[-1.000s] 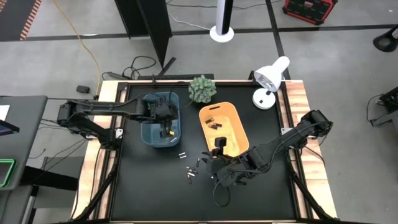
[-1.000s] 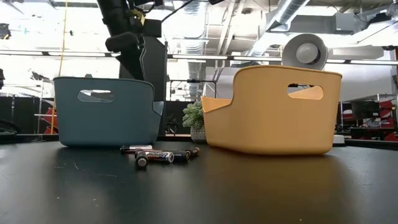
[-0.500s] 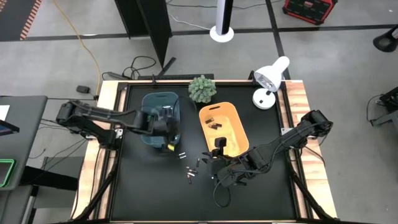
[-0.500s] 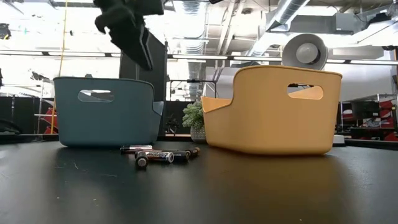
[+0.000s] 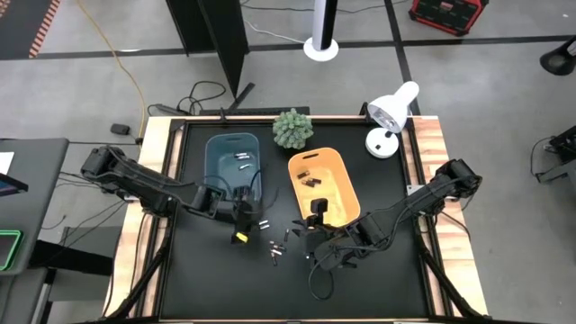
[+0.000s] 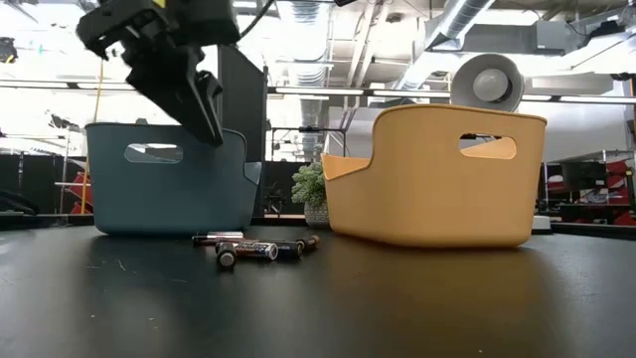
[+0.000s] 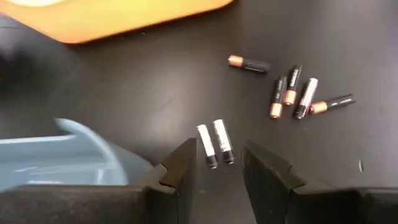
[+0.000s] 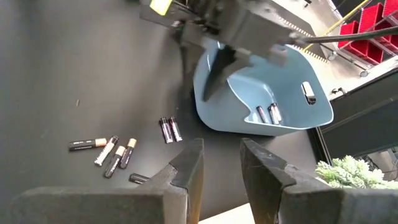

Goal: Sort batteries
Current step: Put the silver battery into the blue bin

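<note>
Loose batteries lie on the black table between the bins: two pale ones side by side [image 7: 214, 144] [image 5: 264, 222] and several dark copper-ended ones [image 7: 292, 93] [image 8: 112, 152] [image 6: 258, 248]. My left gripper [image 7: 217, 171] [image 5: 247, 219] [image 6: 189, 89] hangs open in the air at the blue bin's near side, just short of the pale pair. My right gripper [image 8: 221, 162] [image 5: 302, 238] waits open over the table near the dark batteries. The blue bin [image 5: 232, 162] holds pale batteries [image 8: 267, 113]. The orange bin [image 5: 324, 184] holds dark ones [image 5: 310, 176].
A small potted plant [image 5: 292, 129] and a white desk lamp [image 5: 391, 112] stand at the table's far edge. The two bins stand side by side at mid-table [image 6: 169, 179] [image 6: 437, 179]. Bare black table [image 5: 234, 279] stretches toward the near edge.
My left gripper has swung out from over the blue bin toward the table's near edge and come down, ending beside the bin's near wall close to the two pale batteries. The right arm and the batteries on the table have kept still.
</note>
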